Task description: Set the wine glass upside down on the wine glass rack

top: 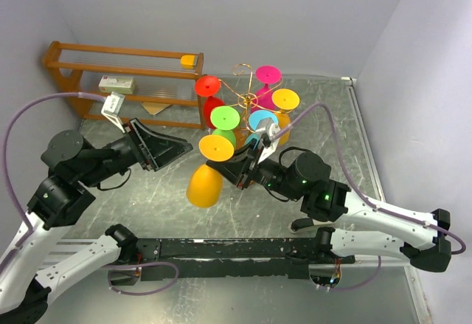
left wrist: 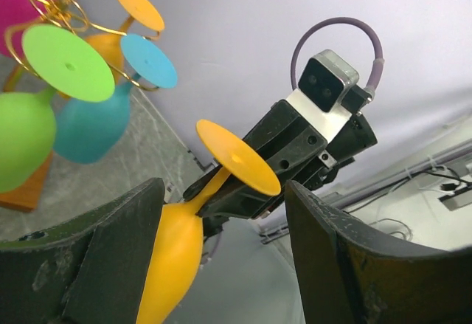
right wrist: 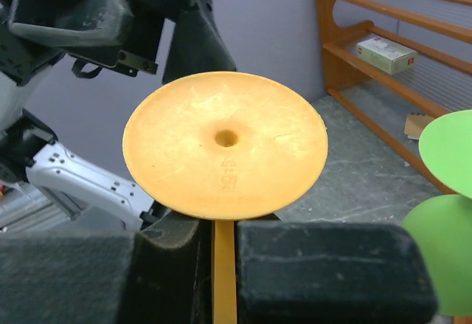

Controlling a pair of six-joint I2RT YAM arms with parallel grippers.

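Right in front of the arm bases, the right gripper (right wrist: 223, 265) is pinched nearly shut on the thin stem of the orange wine glass (right wrist: 225, 143), its two black pads pressing the stem from either side just under the round foot. The glass is upside down and tilted, foot uppermost and bowl hanging low toward the marbled table (top: 147, 198), with the bowl on the side away from the gripper's body. The left gripper (top: 181, 149) points at it from the left with its fingers spread wide and nothing between them; the glass sits just beyond their tips, and from above I see a small gap between the tips and the foot. On the underside of the foot, below the small centre hole, there are faint moulded marks, too soft to read. The glass is near the wine glass rack (top: 249, 101) on its near left side, not hung on any of the curled gold arms. Other glasses hang there bowl down: a green one (top: 225, 117) closest to the held foot, a red one (top: 209, 85), a cyan one (top: 262, 121), a yellow-orange one (top: 285, 100) and a pink one (top: 267, 74). Farther back on the left stands a brown wooden shelf unit (top: 74, 47); a small white box (top: 116, 85) lies on it, its printing too small to make out.
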